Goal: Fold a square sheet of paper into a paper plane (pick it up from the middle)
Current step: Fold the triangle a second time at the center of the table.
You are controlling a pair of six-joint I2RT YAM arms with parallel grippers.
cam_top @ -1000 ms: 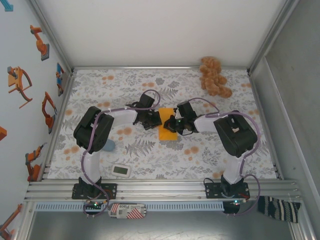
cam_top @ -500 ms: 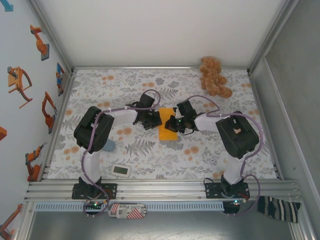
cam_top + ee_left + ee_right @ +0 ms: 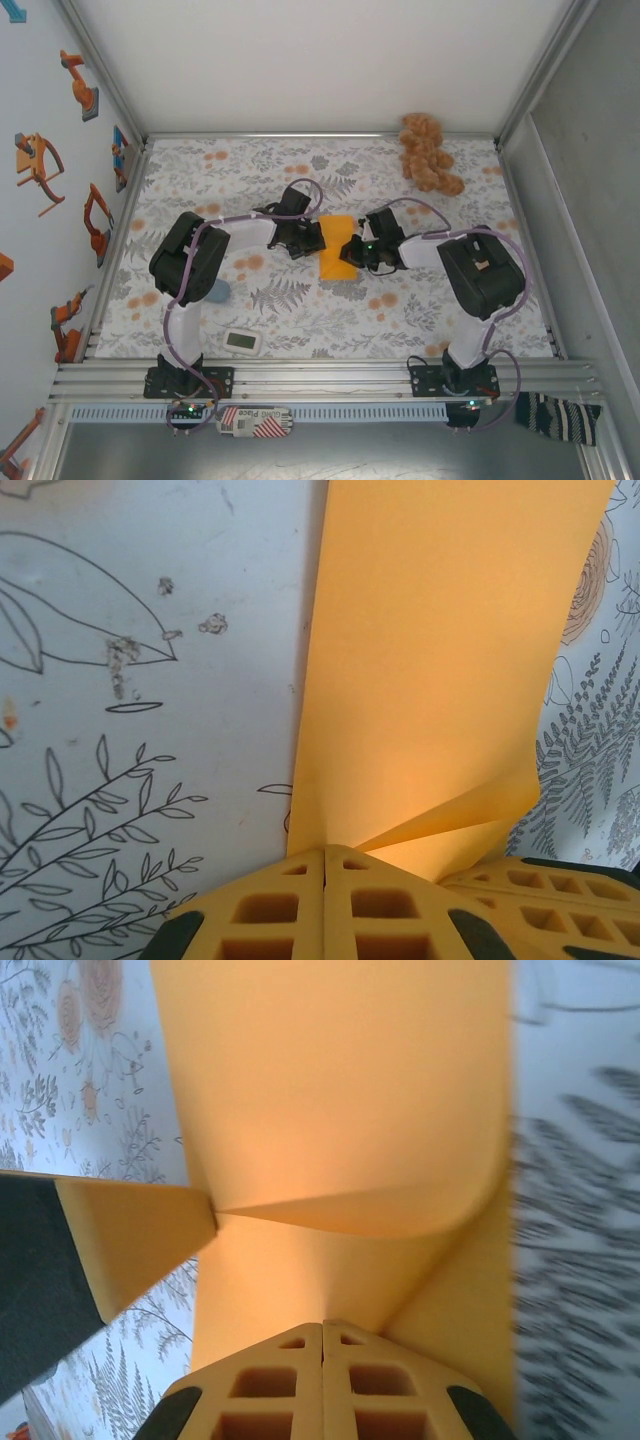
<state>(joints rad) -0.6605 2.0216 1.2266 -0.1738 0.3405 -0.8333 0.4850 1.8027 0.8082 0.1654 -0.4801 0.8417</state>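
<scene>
The square sheet of paper [image 3: 334,250] is bright orange and lies mid-table on the flowered cloth, partly lifted and bent into a narrower strip. My left gripper [image 3: 310,240] is at its left edge. In the left wrist view its jaws [image 3: 325,851] are shut on the paper [image 3: 440,650], where a raised flap comes to a point. My right gripper [image 3: 357,251] is at the sheet's right edge. In the right wrist view those jaws [image 3: 323,1326] are shut on the curling paper [image 3: 340,1080], and a left finger [image 3: 130,1240] meets the fold from the left.
A tan plush toy [image 3: 428,152] lies at the back right corner. A small blue object [image 3: 218,291] and a white device [image 3: 243,342] lie near the left arm's base. Metal frame rails and walls border the cloth [image 3: 200,180].
My right gripper has shifted to the right, and more of the orange sheet shows between the two grippers. The left arm has barely moved.
</scene>
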